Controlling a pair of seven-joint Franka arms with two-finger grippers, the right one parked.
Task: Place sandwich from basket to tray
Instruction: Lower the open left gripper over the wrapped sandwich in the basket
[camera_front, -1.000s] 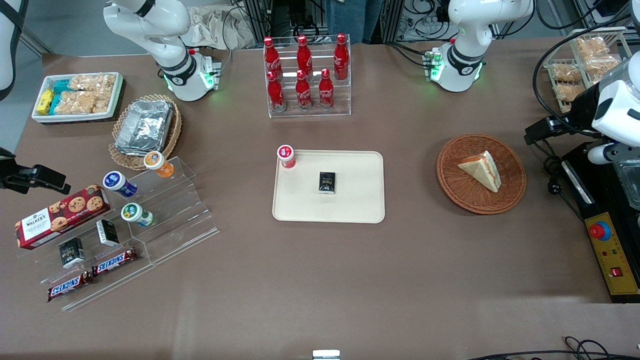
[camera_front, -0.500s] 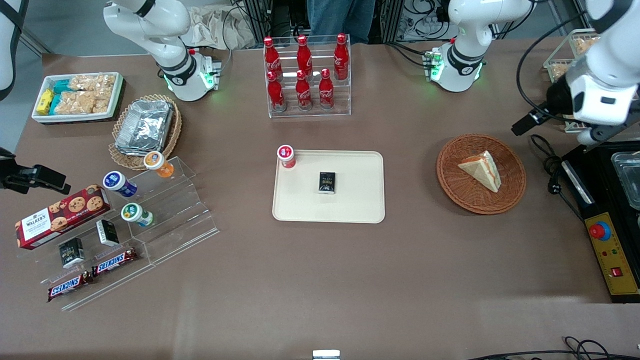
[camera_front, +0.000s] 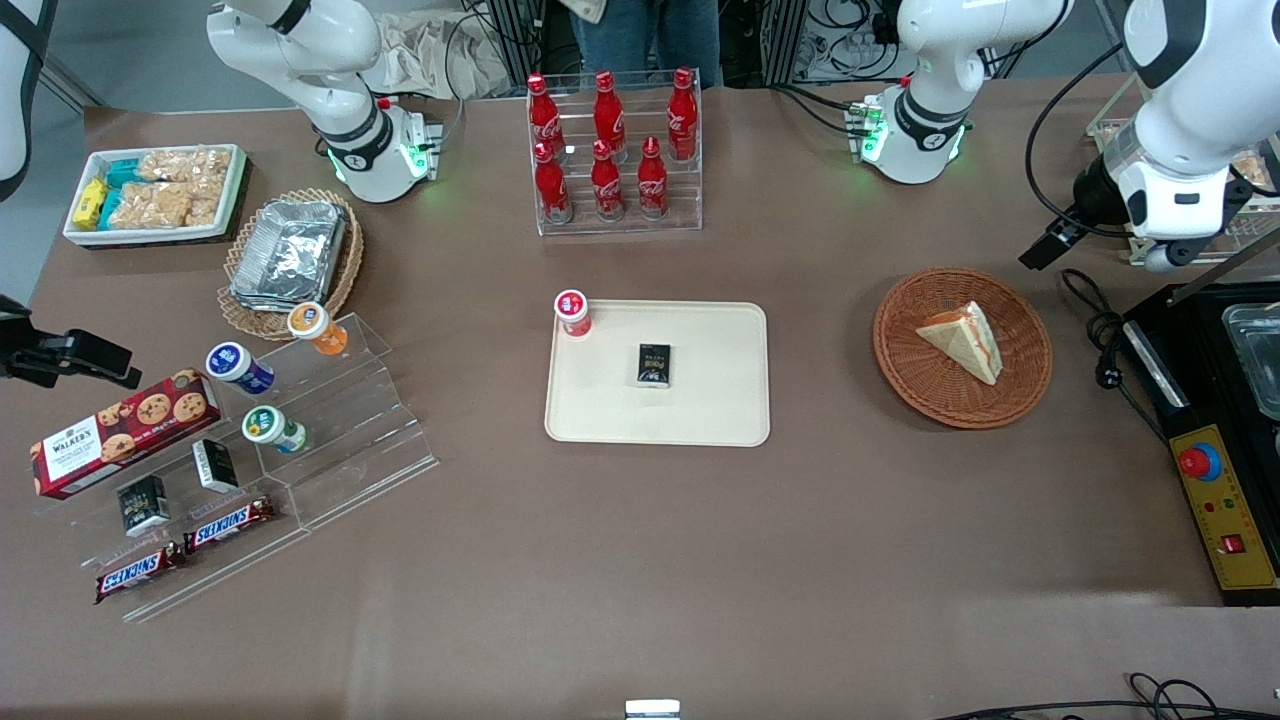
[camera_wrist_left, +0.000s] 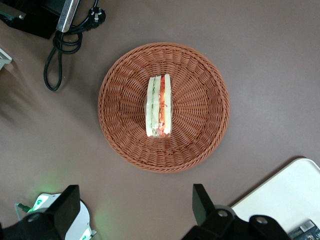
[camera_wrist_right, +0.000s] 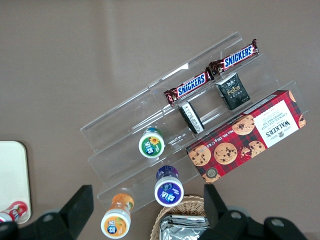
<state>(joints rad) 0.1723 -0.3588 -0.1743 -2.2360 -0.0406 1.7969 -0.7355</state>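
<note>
The sandwich (camera_front: 962, 339) is a pale triangular wedge with orange-red and green filling, lying in the round reddish-brown wicker basket (camera_front: 905, 370). In the left wrist view the sandwich (camera_wrist_left: 159, 106) lies at the middle of the basket (camera_wrist_left: 200, 135), filling edge up. The cream-beige tray (camera_front: 720, 400) lies at the table's middle, beside the basket; its corner shows in the left wrist view (camera_wrist_left: 280, 195). My left gripper (camera_wrist_left: 135, 210) is open and empty, high above the table, beside the basket and farther from the front camera than it. Its hand (camera_front: 1175, 195) is toward the working arm's end.
A red-capped bottle (camera_front: 572, 312) and a small black box (camera_front: 654, 364) stand on the tray. A rack of red cola bottles (camera_front: 612, 150) stands farther from the front camera. A black control box (camera_front: 1225, 490) and a cable (camera_front: 1100, 340) lie beside the basket, toward the working arm's end.
My left arm has come down from above the black box and in toward the basket. The sandwich, basket and tray have not moved.
</note>
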